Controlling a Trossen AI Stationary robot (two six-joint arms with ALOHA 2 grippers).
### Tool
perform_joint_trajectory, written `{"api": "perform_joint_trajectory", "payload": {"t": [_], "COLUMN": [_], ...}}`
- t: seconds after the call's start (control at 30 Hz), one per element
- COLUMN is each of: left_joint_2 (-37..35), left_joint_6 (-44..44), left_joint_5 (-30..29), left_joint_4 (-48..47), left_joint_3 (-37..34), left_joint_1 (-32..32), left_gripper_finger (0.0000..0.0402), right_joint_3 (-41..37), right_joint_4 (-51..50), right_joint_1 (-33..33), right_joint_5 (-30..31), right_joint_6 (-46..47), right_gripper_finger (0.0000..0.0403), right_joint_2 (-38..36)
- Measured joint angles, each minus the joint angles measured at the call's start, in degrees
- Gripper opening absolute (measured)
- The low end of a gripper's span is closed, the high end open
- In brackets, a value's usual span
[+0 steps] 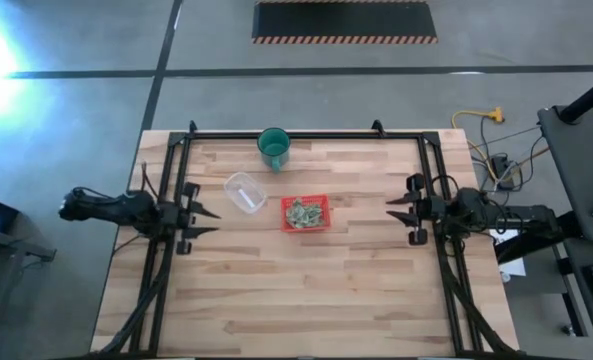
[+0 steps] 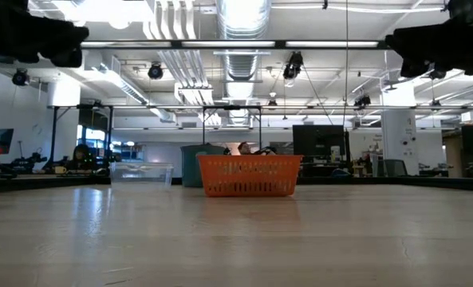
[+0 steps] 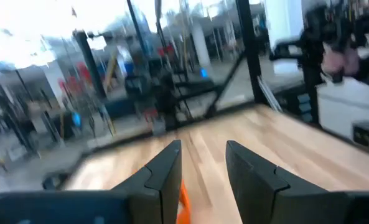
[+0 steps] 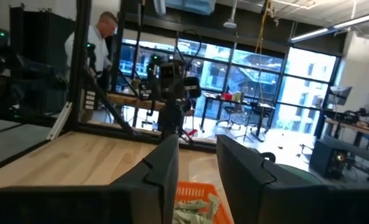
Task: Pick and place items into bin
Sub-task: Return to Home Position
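The red tray (image 1: 305,212) sits flat on the table's middle and holds a heap of pale-green crumpled pieces (image 1: 304,212). It shows as an orange-red basket in the low view (image 2: 249,175) and below the fingers in the right wrist view (image 4: 193,193). My left gripper (image 1: 208,213) hovers open at the table's left side, pointing toward the tray. My right gripper (image 1: 396,210) hovers open at the right side, pointing toward the tray. Both are empty.
A clear rectangular plastic container (image 1: 243,191) lies left of the tray. A green cup (image 1: 274,148) stands near the far edge. A black frame (image 1: 306,134) runs around the table's far and side edges. A person (image 4: 100,37) stands beyond the table.
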Motion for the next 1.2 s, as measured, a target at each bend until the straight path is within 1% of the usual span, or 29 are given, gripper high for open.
{"api": "perform_joint_trajectory", "payload": {"t": [0.1,0.23,0.33,0.5,0.63,0.77,0.9,1.0,1.13,1.2], "left_joint_2": [-0.01,-0.02,0.07,0.06,0.57,0.56,0.46,0.28,0.08,0.07], "left_joint_6": [1.88,2.10,2.12,2.11,2.12,3.16,3.87,3.69,1.34,0.22], "left_joint_5": [-0.03,0.10,1.91,3.96,7.43,8.24,9.20,8.94,4.35,4.07], "left_joint_4": [7.95,11.96,16.23,19.81,21.85,23.56,23.60,20.06,14.08,12.96], "left_joint_3": [-3.22,-5.01,-6.34,-7.47,-7.49,-7.51,-7.51,-7.54,-7.56,-7.56], "left_joint_1": [0.09,0.11,0.13,0.13,0.13,0.13,0.13,0.13,0.16,0.15], "left_gripper_finger": [0.0109,0.0109,0.0109,0.0109,0.0109,0.0109,0.0109,0.0109,0.0109,0.0109], "right_joint_3": [0.00,0.00,0.00,0.00,0.00,0.00,0.00,0.00,0.02,0.02], "right_joint_4": [0.30,0.48,0.54,0.63,0.66,1.43,1.66,1.15,-1.54,-1.66], "right_joint_1": [0.00,0.00,0.00,0.00,0.00,-0.02,0.00,0.00,-0.01,0.00], "right_joint_5": [-0.68,-0.77,-1.48,-2.12,-2.12,-2.12,-2.12,-2.12,-2.12,-2.12], "right_joint_6": [0.02,0.18,0.08,0.00,0.00,0.00,0.00,0.00,-0.49,-0.63], "right_gripper_finger": [0.0102,0.0102,0.0097,0.0091,0.0092,0.0093,0.0088,0.0085,0.0082,0.0082], "right_joint_2": [0.13,0.13,0.29,0.48,0.52,0.52,0.57,0.58,0.54,0.54]}}
